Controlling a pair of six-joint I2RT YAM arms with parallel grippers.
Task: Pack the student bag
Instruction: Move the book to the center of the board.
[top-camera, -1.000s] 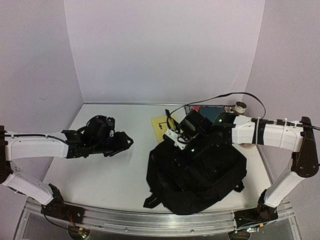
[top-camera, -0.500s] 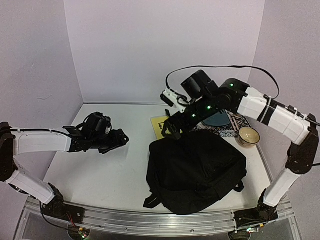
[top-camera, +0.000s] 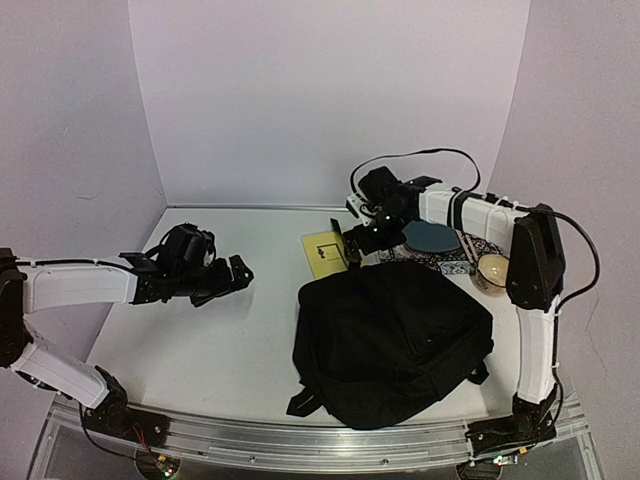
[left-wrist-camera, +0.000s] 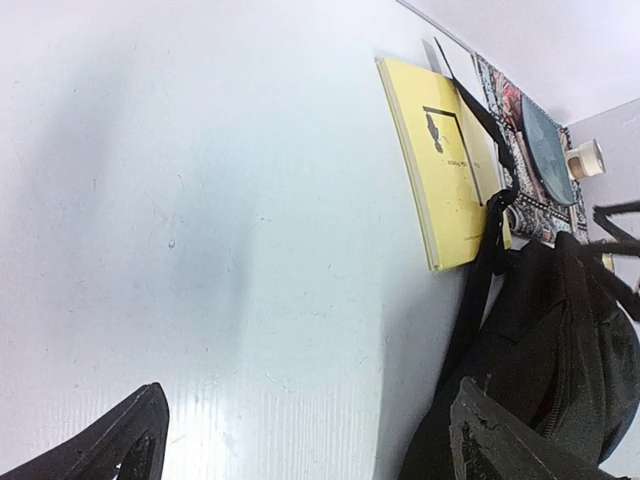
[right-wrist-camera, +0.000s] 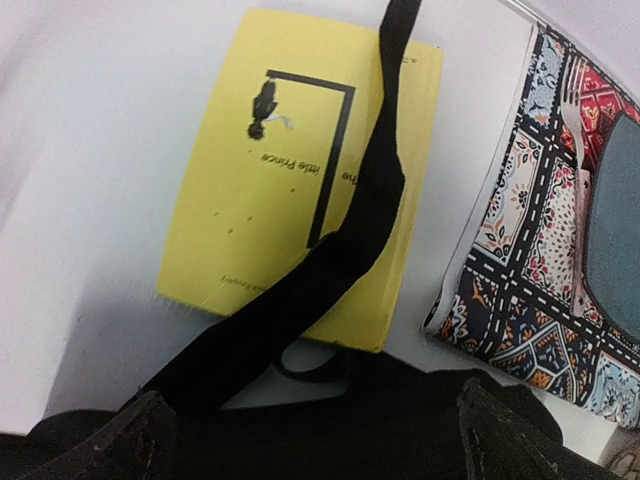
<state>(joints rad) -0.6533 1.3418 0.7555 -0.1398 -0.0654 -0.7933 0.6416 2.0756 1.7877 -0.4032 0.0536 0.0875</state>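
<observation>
The student bag (top-camera: 390, 335) is a large black fabric backpack lying flat right of centre. One strap (right-wrist-camera: 370, 200) of the bag (right-wrist-camera: 350, 420) trails over a yellow book (right-wrist-camera: 270, 180). My right gripper (top-camera: 355, 245) hovers open over the bag's far edge and that yellow book (top-camera: 322, 255), holding nothing. In its own view the right gripper (right-wrist-camera: 320, 440) shows a fingertip at each bottom corner. My left gripper (top-camera: 235, 275) stands open over bare table left of the bag. The left gripper (left-wrist-camera: 305, 445) is empty and faces the bag (left-wrist-camera: 560, 350) and the book (left-wrist-camera: 440, 170).
A patterned mat (top-camera: 455, 255) lies behind the bag at the right, with a blue-grey plate (top-camera: 432, 237) on it. A fork (right-wrist-camera: 575, 110) rests on the mat (right-wrist-camera: 540, 250). A beige cup (top-camera: 497, 270) stands beside the mat. White walls close in the back and sides.
The right arm rose off the bag and swung back over the yellow book, its jaws opening. The left gripper opened wider and drew slightly left.
</observation>
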